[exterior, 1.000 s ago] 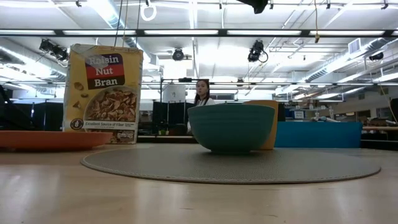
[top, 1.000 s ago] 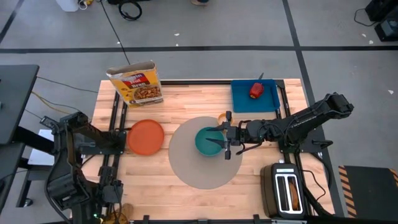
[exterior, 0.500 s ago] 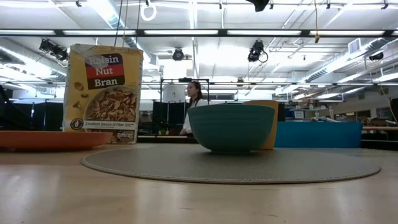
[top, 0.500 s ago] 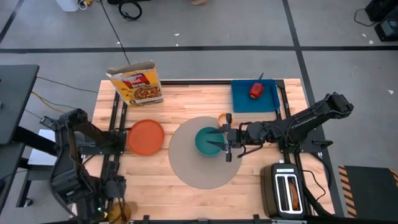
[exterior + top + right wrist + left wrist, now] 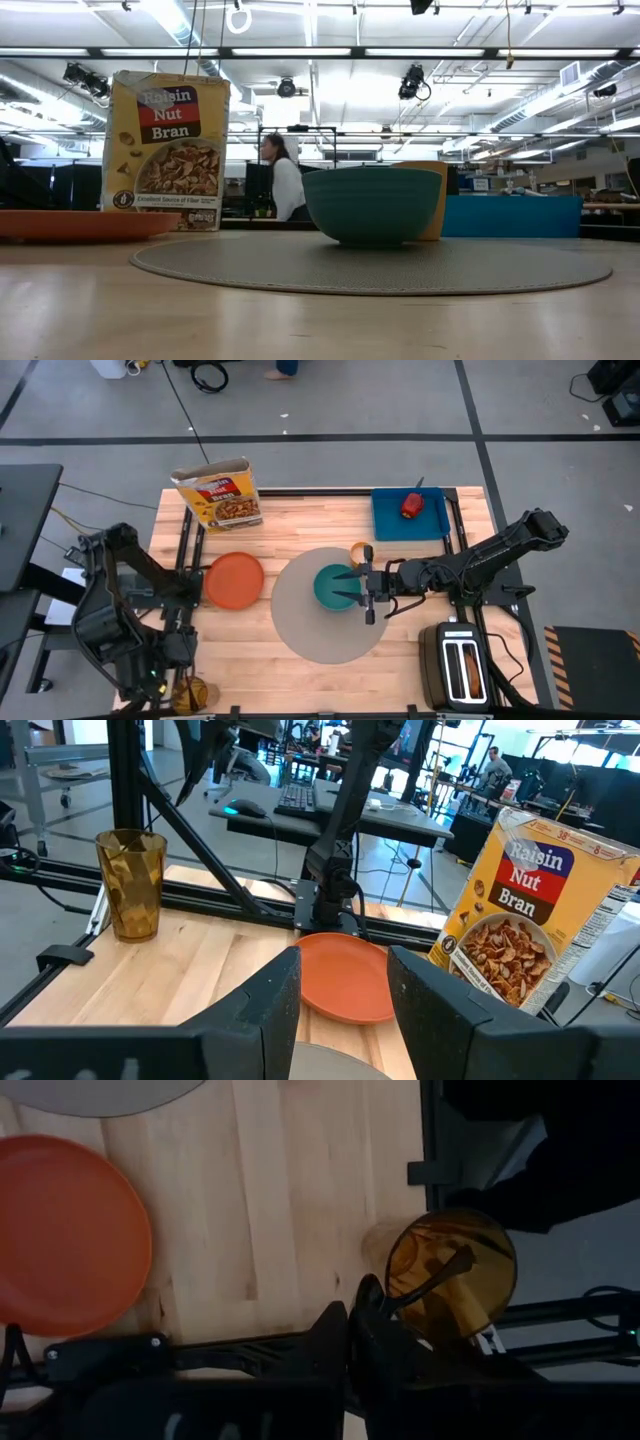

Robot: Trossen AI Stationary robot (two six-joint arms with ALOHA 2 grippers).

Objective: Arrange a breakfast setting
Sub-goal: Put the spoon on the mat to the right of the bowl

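The teal bowl point(image 5: 331, 586) stands on the round grey mat point(image 5: 315, 632) at the table's middle. The orange plate point(image 5: 233, 580) lies on the wood left of the mat. The small orange cup point(image 5: 357, 549) stands at the mat's far right edge. The red bell pepper point(image 5: 411, 506) lies on the blue board. My right gripper point(image 5: 346, 587) is open and hovers over the bowl's right rim, above what the low view shows. My left gripper point(image 5: 352, 1325) is shut over the near left corner, beside an amber glass point(image 5: 450, 1272) with a slim dark thing point(image 5: 440, 1278) in it. I see bread in the toaster. My left gripper's fingers end right beside the slim dark thing in the glass. I cannot tell whether they touch it.
A Raisin Nut Bran box point(image 5: 218, 493) stands at the far left. The blue board point(image 5: 410, 520) lies at the far right and the black toaster point(image 5: 458, 665) stands at the near right. Black frame rails run along both side edges. A person walks in the room behind the table.
My left arm has swung slightly away from the table's near edge, and its gripper now hangs over the amber glass at the near left corner. My right gripper has stayed over the bowl. The person in the room has walked on.
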